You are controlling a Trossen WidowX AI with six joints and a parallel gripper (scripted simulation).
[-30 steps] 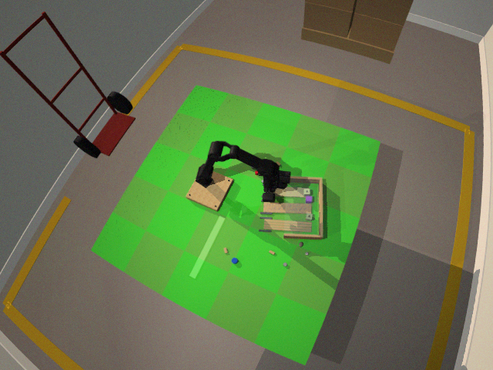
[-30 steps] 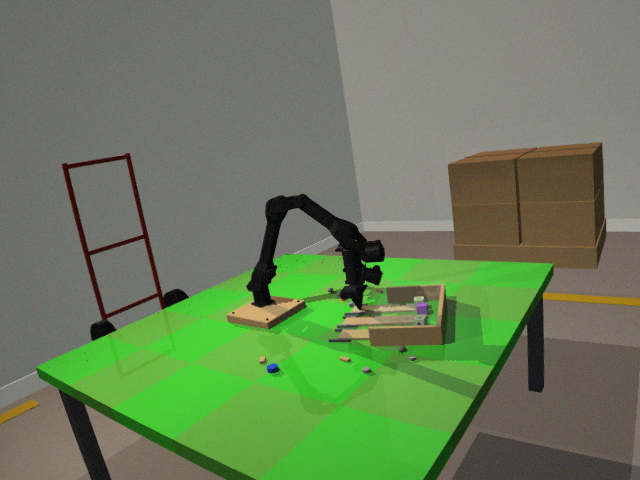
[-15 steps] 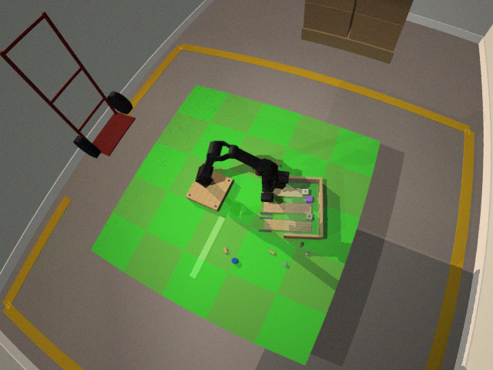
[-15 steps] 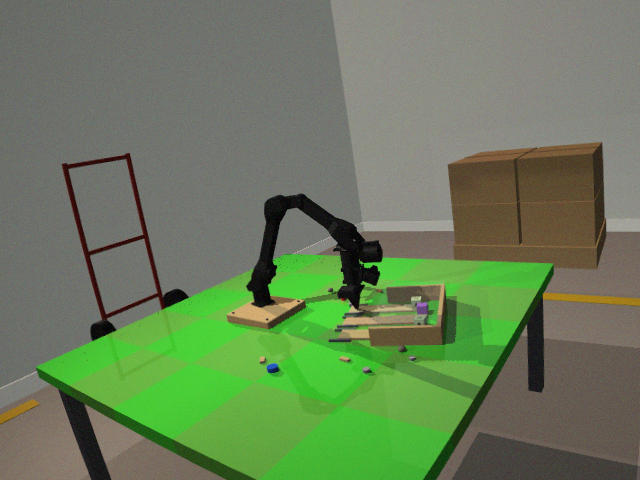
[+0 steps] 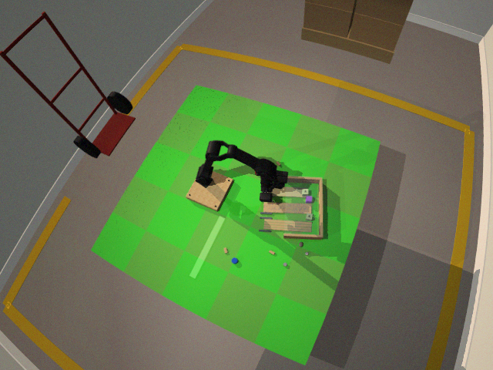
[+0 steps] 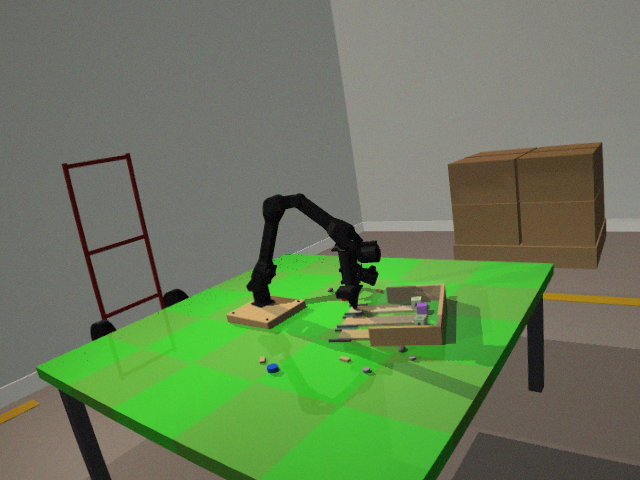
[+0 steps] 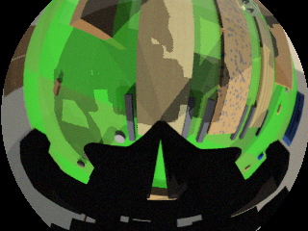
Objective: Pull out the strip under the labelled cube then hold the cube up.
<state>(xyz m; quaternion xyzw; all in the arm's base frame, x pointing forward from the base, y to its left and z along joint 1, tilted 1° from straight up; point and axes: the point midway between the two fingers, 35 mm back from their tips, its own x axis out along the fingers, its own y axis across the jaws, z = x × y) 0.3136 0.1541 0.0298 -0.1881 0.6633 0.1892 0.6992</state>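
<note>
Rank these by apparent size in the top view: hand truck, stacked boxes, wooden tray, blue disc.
1. Hand truck, largest.
2. Stacked boxes, though cut off by the frame edge, so their full extent is unsure.
3. Wooden tray.
4. Blue disc, smallest.
</note>
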